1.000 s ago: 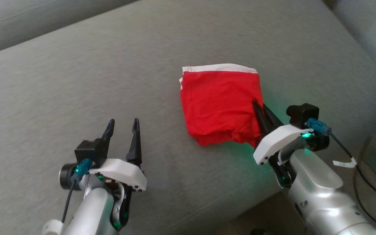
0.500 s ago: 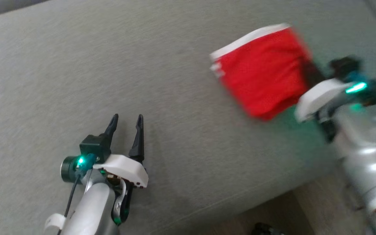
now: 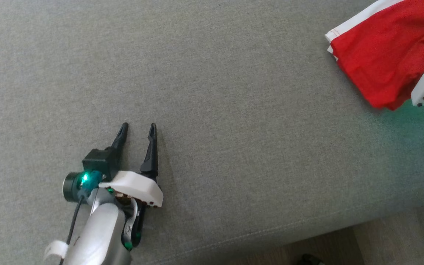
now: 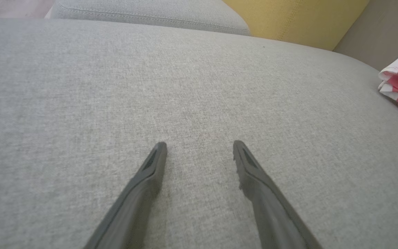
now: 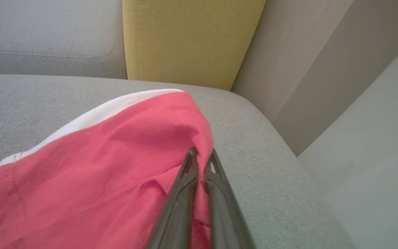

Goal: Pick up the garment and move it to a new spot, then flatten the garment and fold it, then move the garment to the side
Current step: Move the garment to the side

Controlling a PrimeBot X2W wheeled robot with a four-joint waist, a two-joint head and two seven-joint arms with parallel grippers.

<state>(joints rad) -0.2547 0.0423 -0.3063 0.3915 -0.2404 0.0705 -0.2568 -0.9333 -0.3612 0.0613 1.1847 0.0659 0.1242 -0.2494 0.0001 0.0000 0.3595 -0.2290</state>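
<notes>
Sofa seat (image 3: 234, 129): open grey stretch between left pincer (image 3: 138, 126) and garment (image 3: 381, 55), passable. Obstacles: garment at right end, yellow back cushion (image 5: 192, 38) behind it.

The garment (image 3: 381, 55) is red cloth with a white band along its far edge, folded into a thick, a little wrinkled packet of several layers. It is on the grey sofa seat (image 3: 234, 110), near its right end, and the right gripper (image 5: 202, 152) pinches its right edge.
</notes>
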